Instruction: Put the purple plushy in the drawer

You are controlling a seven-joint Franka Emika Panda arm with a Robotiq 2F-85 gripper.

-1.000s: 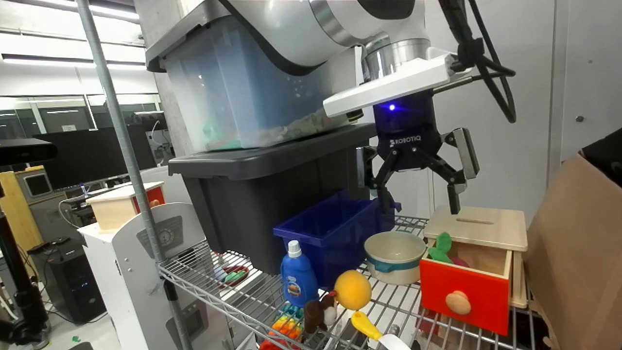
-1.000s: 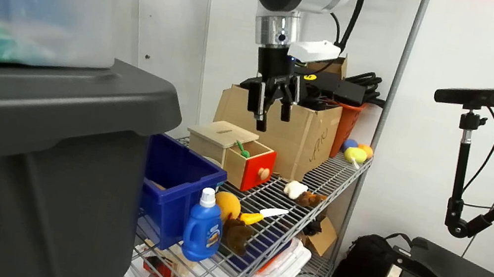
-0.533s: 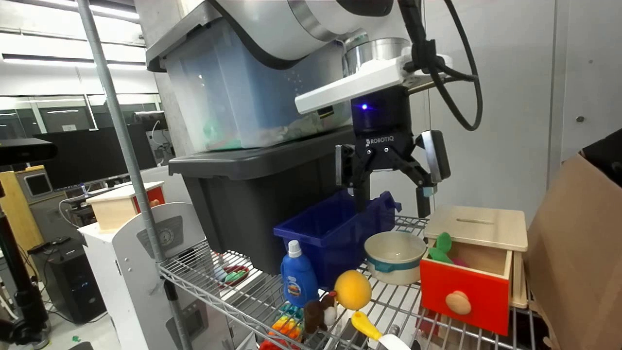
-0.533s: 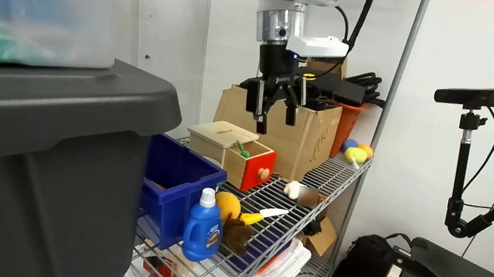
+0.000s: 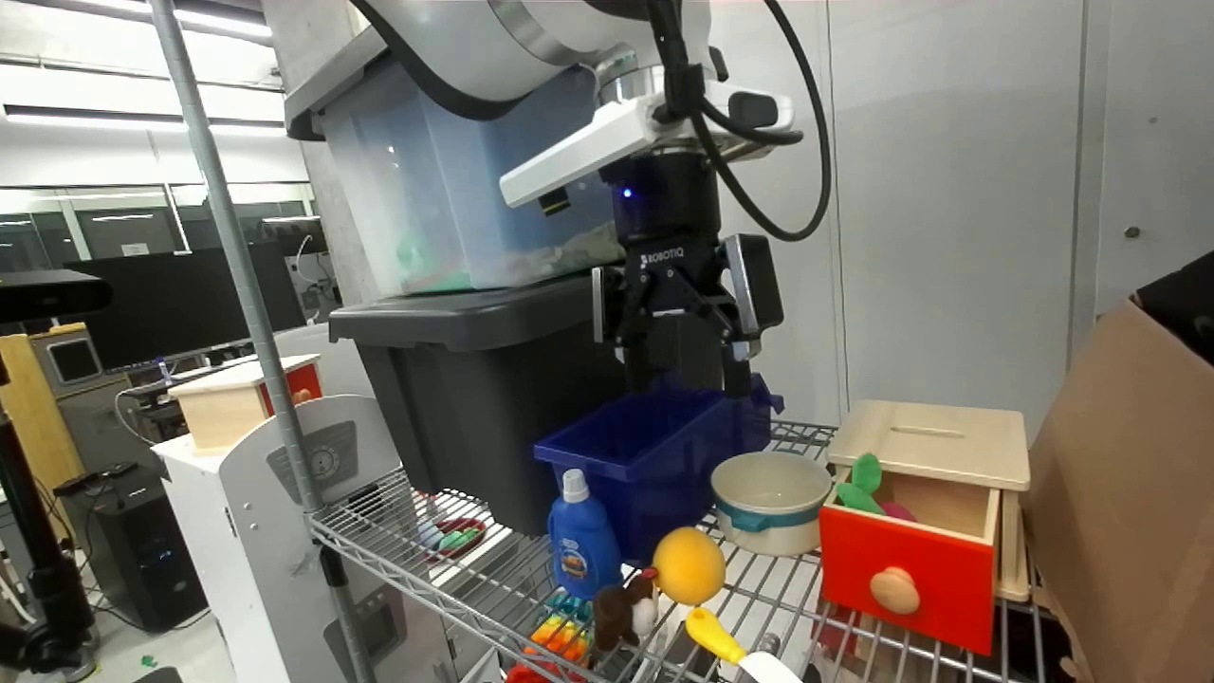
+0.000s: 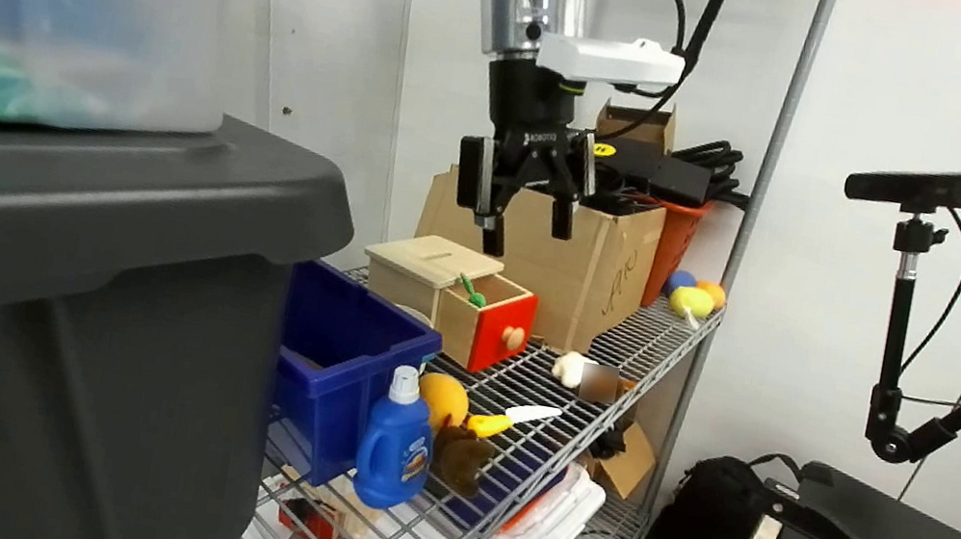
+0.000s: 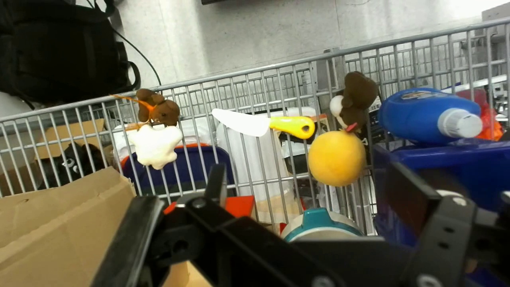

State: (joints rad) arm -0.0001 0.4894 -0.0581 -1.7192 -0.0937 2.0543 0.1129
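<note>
The black end effector [image 5: 686, 373] hangs well above the grey metal wire shelf [image 5: 427, 586], its jaws spread wide apart and pointing down. The small soft magenta-purple plushy [image 5: 897, 512] lies inside the red-fronted wooden drawer [image 5: 934, 579], only partly visible above its front, beside a green leafy piece [image 5: 859, 489]; whether the two are joined, I cannot tell. The drawer stands pulled out of the light wooden box [image 5: 934, 446], which sits toward the wall-side edge of the shelf, next to a large brown cardboard box [image 6: 592, 274]. On the opposite side of the wooden box are the round cream pot with a teal band [image 5: 787, 541] and, past it, the deep blue plastic bin [image 5: 683, 484]. The blue plastic bottle with a white cap [image 5: 582, 548] stands upright just beside the bin, near the shelf's outer long edge. In the wrist view, that edge also has a brown and white soft toy [image 7: 356, 97], a knife with a white blade and yellow handle [image 7: 263, 124], a white lobed piece [image 7: 156, 145] and a brown toy with an orange strip [image 7: 163, 112] close to it. The round orange ball [image 7: 337, 158] rests just beside the brown and white soft toy
</note>
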